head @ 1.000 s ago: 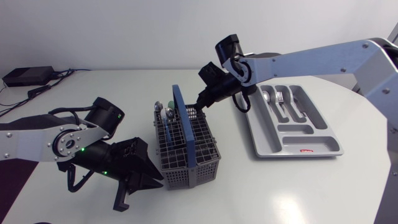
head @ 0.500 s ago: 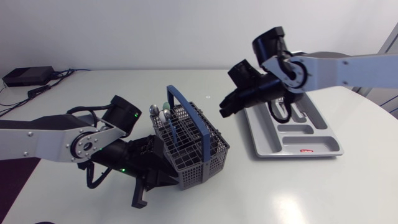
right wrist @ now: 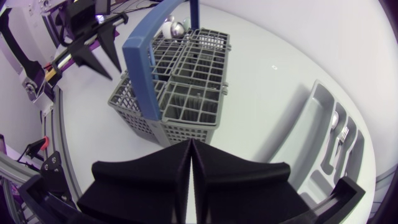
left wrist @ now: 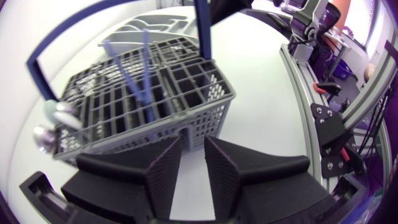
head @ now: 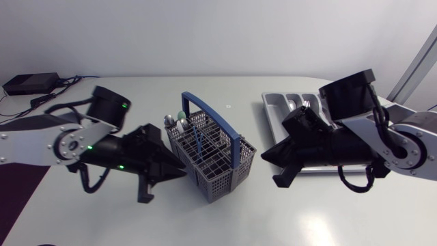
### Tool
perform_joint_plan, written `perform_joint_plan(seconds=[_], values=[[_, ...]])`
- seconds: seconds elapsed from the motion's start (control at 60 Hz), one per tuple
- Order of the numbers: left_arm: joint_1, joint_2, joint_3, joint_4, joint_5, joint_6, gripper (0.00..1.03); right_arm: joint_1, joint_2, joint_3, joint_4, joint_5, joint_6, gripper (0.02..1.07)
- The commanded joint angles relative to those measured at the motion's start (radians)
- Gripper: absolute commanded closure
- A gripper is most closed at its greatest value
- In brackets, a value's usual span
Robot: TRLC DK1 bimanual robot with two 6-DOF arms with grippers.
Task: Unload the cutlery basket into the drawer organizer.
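The grey cutlery basket (head: 213,162) stands upright near the middle of the white table (head: 225,222), its blue handle (head: 220,121) arching over it. It lies between the two arms and well apart from the drawer organizer (head: 276,104), which sits at the right, largely hidden behind the right arm. Any print on the basket or organizer is too small to make out. Several spoons (head: 179,124) lean in the basket's far corner, and thin blue utensils (left wrist: 144,62) stand in its middle compartments. In the organizer's far compartments lie a spoon (right wrist: 334,118) and a fork (right wrist: 341,134). The left gripper (left wrist: 191,144) sits low at the basket's near-left wall with its fingers a narrow gap apart and nothing between them. I cannot tell whether they touch the mesh. The right gripper (right wrist: 190,144) is low over the table between basket and organizer, its fingers pressed flat together on nothing and pointing at the basket's corner. Small green lights (head: 87,145) glow on the left arm. A black box (head: 31,83) with cables sits at the table's far left corner.
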Motion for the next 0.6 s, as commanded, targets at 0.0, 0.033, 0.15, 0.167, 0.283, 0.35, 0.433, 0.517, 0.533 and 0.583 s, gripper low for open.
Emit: perform_joint_plan(seconds=[0.0, 0.033, 0.15, 0.167, 0.283, 0.35, 0.433, 0.517, 0.533, 0.583], values=[[0.108, -0.050, -0.020, -0.043, 0.039, 0.074, 0.75, 0.035, 0.052, -0.034, 0.036, 0.001, -0.004, 1.02], [0.162, -0.050, -0.015, -0.047, 0.049, 0.096, 0.75, 0.044, 0.081, -0.031, 0.054, 0.002, -0.001, 1.02], [0.278, 0.011, 0.022, -0.043, 0.067, 0.146, 0.75, 0.049, 0.178, -0.003, 0.105, 0.007, 0.002, 1.02], [0.295, 0.028, 0.031, -0.041, 0.072, 0.153, 0.75, 0.049, 0.187, 0.000, 0.111, 0.008, 0.002, 1.02], [0.337, 0.124, 0.069, 0.009, 0.076, 0.156, 0.75, 0.049, 0.256, 0.026, 0.129, 0.013, -0.001, 1.02], [0.343, 0.167, 0.086, 0.046, 0.076, 0.156, 0.75, 0.049, 0.271, 0.037, 0.146, 0.019, 0.000, 1.02], [0.349, 0.224, 0.123, 0.104, 0.076, 0.122, 0.75, 0.049, 0.285, 0.063, 0.149, 0.019, 0.000, 1.02], [0.355, 0.298, 0.183, 0.163, 0.076, 0.079, 0.75, 0.041, 0.301, 0.095, 0.157, 0.019, 0.003, 1.02], [0.357, 0.315, 0.198, 0.170, 0.076, 0.071, 0.75, 0.038, 0.307, 0.104, 0.158, 0.019, 0.003, 1.02], [0.361, 0.355, 0.233, 0.190, 0.078, 0.059, 0.75, 0.036, 0.321, 0.121, 0.158, 0.019, 0.003, 1.02]])
